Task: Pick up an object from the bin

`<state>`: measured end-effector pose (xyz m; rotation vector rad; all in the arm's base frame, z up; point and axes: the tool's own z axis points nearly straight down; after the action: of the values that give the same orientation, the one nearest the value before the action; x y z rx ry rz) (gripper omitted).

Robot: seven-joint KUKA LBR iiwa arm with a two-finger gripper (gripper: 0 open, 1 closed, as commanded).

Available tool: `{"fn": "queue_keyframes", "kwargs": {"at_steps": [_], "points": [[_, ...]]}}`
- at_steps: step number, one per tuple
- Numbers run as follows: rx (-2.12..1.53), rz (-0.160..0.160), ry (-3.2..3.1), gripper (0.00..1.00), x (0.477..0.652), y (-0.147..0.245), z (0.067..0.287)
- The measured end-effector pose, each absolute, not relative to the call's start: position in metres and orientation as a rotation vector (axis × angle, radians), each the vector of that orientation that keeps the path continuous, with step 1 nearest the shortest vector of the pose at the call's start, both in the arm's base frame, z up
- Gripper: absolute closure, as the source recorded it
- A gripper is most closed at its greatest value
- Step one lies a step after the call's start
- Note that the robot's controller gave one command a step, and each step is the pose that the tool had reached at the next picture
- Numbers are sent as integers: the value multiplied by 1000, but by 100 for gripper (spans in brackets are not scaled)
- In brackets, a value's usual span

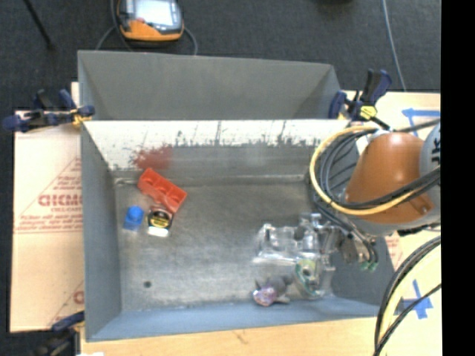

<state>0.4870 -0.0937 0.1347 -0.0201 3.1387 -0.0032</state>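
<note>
Camera view: the gripper point(318, 262) is low in the grey metal bin point(215, 262), close to its front right corner, with the arm's orange cover point(386, 173) above the right wall. Whether the gripper is released or clenched cannot be told. A clear, glassy plastic piece point(273, 245) lies against its left side, and whether it is grasped cannot be told. A small purple and grey lump point(265, 295) rests by the front wall. Near the left wall, well apart, lie a red plastic block point(162, 189), a small blue cylinder point(133, 216) and a black and yellow round thing point(158, 221).
</note>
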Motion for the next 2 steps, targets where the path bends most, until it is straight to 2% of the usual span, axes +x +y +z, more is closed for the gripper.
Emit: {"fn": "queue_keyframes", "kwargs": {"at_steps": [1, 2], "points": [[-421, -7, 3089, 0, 479, -145, 79], [-425, -11, 3074, 100, 483, -144, 82]]}}
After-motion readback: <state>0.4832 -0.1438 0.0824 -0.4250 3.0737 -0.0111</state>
